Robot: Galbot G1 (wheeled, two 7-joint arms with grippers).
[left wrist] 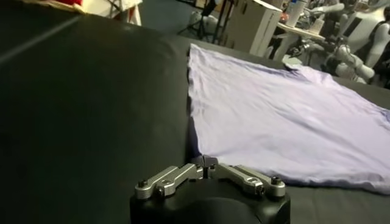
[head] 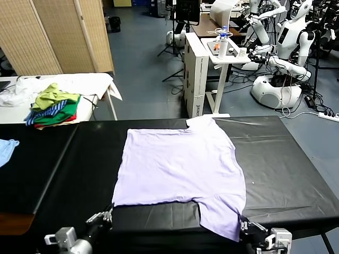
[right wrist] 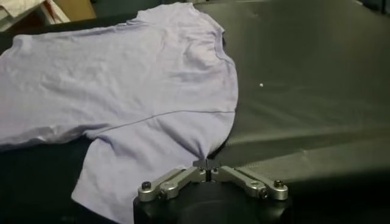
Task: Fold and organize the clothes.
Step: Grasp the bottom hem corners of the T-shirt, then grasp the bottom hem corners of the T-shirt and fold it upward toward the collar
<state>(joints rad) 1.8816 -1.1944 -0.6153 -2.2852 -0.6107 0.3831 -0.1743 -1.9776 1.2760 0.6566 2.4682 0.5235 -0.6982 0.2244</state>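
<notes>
Tools [left wrist: 206, 162] [right wrist: 207, 163] pinch T-shirt [head: 180, 164] near-edge corners.

Head camera high, looking down the black table [head: 296, 174], wrist cameras low, close, sharing the T-shirt [head: 180, 164].

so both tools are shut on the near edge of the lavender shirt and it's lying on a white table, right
Not quite: the table is black, not white, as the head view shows. The rest holds: the left tool and right tool are both shut on the near edge of the lavender shirt.
</notes>
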